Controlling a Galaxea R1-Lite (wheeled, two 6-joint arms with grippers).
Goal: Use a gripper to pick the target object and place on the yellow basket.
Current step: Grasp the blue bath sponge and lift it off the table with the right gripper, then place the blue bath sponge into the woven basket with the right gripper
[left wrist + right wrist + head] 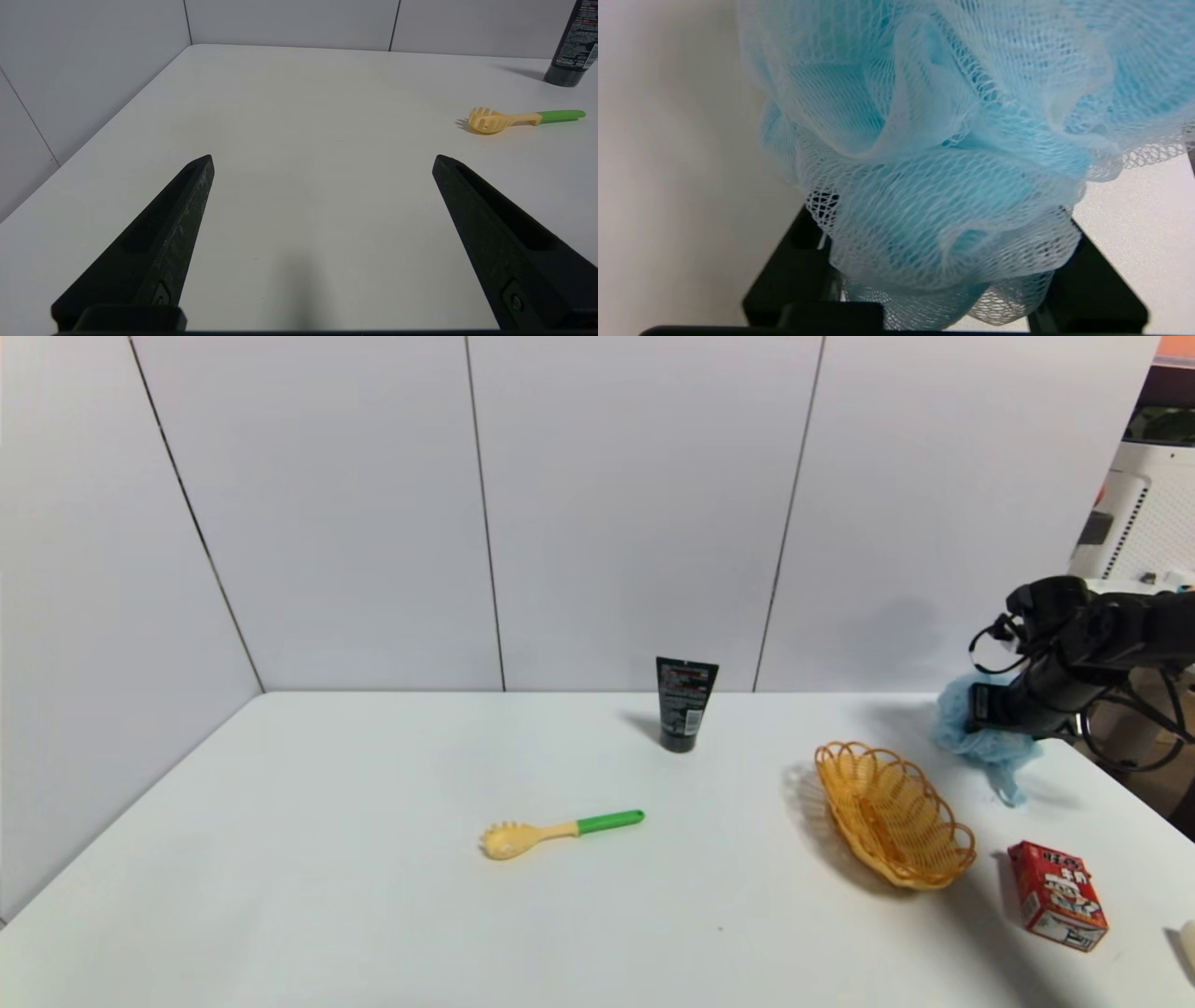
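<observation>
Closing on the blue pouf (991, 743) between half-open fingers, the right gripper (980, 714) hangs beyond the yellow basket (892, 815); left gripper (322, 161) gapes empty.

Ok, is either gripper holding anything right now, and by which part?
The right gripper is still closing on the blue pouf, around its ruffled mesh body, not the ribbon loop. The left gripper is open and holds nothing.

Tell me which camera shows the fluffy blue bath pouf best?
The right wrist view: the blue mesh bath pouf fills it, ruffles and netting clear, between the right tool's fingers. The head view shows it only partly behind the right tool. The left wrist view misses it.
</observation>
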